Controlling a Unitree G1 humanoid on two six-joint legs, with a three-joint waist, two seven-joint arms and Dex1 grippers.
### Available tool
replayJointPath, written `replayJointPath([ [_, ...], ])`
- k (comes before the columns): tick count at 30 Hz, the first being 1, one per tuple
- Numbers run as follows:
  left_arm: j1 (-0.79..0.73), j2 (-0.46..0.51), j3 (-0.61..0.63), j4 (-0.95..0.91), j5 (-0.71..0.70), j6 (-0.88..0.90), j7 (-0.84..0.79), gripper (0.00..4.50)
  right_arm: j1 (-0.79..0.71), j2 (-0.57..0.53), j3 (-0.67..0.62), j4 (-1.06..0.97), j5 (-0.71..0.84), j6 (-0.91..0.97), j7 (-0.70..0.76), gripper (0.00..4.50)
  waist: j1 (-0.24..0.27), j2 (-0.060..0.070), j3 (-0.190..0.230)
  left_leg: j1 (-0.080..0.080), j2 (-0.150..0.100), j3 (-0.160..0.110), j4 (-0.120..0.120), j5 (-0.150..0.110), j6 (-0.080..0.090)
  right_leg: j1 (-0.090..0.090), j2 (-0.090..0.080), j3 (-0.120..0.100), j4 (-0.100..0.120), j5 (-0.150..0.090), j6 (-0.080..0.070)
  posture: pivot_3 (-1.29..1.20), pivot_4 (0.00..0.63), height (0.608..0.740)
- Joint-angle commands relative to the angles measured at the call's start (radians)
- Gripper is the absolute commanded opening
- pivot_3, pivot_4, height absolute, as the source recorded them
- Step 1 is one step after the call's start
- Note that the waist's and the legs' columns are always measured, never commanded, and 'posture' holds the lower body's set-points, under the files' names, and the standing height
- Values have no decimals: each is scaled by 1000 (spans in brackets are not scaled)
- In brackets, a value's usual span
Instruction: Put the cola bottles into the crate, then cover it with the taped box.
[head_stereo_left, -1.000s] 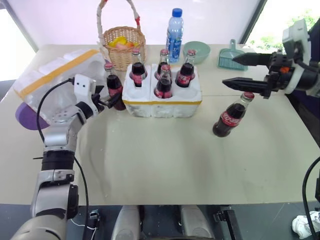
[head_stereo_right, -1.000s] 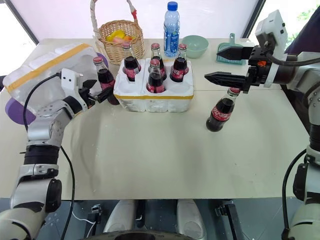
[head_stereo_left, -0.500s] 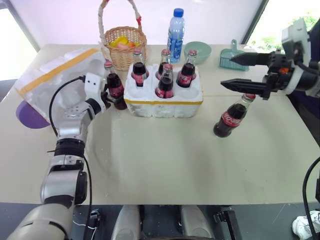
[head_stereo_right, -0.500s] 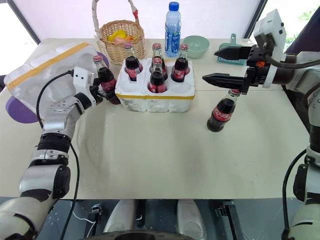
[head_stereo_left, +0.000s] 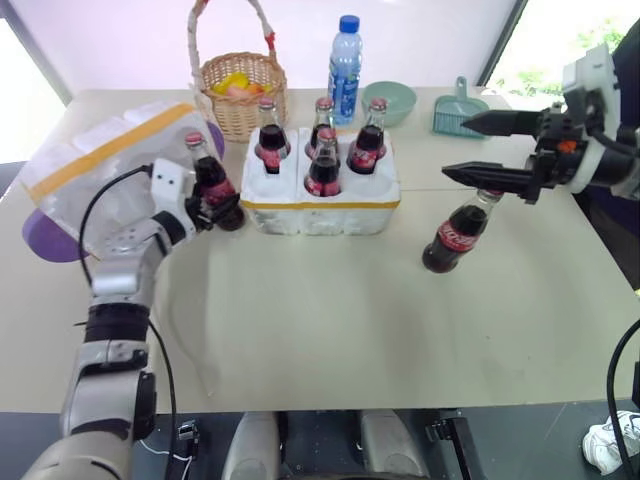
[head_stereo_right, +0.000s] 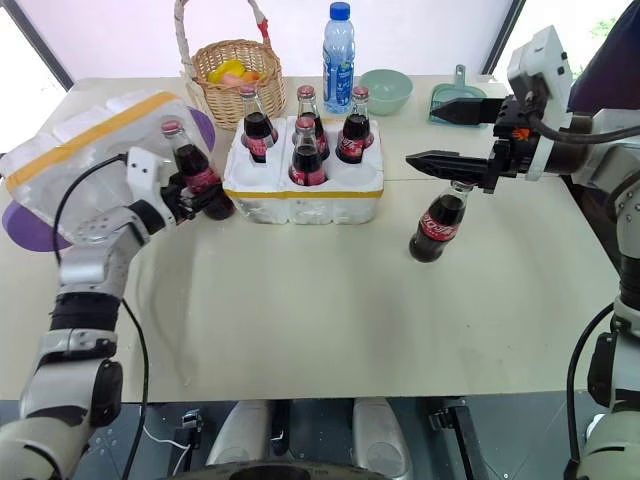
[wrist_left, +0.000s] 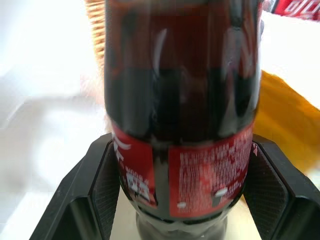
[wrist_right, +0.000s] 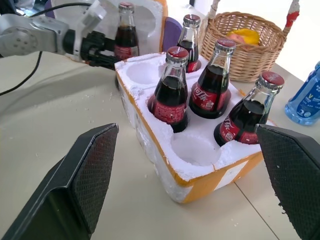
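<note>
We see the crate (head_stereo_left: 320, 195) lying with its long axis across the table, its yellow band facing us. Four cola bottles (head_stereo_left: 324, 165) stand upright in its holes, caps up; the right wrist view shows two holes empty, one at each end.

At the crate's nine o'clock, a fifth bottle (head_stereo_left: 207, 180) sits in the left gripper (head_stereo_left: 215, 205). Our left fingers (wrist_left: 100, 185) close on both sides of its red label, low on the body. Its long axis tilts slightly, the cap leaning toward eleven o'clock. We cannot tell whether its base touches the table.

At the crate's three o'clock, well apart, a sixth bottle (head_stereo_left: 455, 235) stands on the table (head_stereo_left: 350, 320), its neck leaning toward one o'clock. Our right gripper (head_stereo_left: 470, 148) hovers above its cap with fingers spread wide, pointing toward nine o'clock and holding nothing.

The taped box (head_stereo_left: 95, 165) rests at the crate's far nine o'clock, its yellow band running diagonally.
</note>
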Motion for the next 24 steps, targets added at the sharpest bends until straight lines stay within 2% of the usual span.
replayJointPath([
  [1, -22, 82, 154, -231, -195, 148, -25, 2773, 3, -12, -50, -33, 18, -9, -4, 4500, 4, -1, 1, 0, 0, 0, 0, 0, 0, 0, 0, 0, 0, 0, 0, 0, 150, 740],
  [5, -107, 90, 184, -310, -369, 280, -63, 2773, 12, -10, -56, -41, 21, -5, -11, 4500, 22, -1, 1, 0, -1, -1, 1, 0, 0, 1, -2, -1, 0, 0, 0, 0, 150, 740],
  [9, -243, 16, 150, -241, -380, 289, -8, 2773, 17, -7, -56, -46, 19, -5, -15, 4500, 38, -1, 1, 0, -3, -1, 3, 0, 0, 4, -2, -1, -2, 0, 0, 0, 150, 740],
  [18, -356, -69, -75, 38, -116, 42, -67, 2773, 28, 1, -64, -57, 23, -1, -37, 4500, 3, -1, 1, 1, -2, -1, 1, 0, 0, 2, 0, -1, -1, 0, 0, 0, 150, 740],
  [24, -335, -68, -183, 77, 4, -42, -128, 2773, 66, 1, -80, -77, 30, 5, -57, 4500, 9, -1, 1, 0, -2, 0, 1, 0, 0, 1, 0, 0, -1, 0, 0, 0, 150, 740],
])
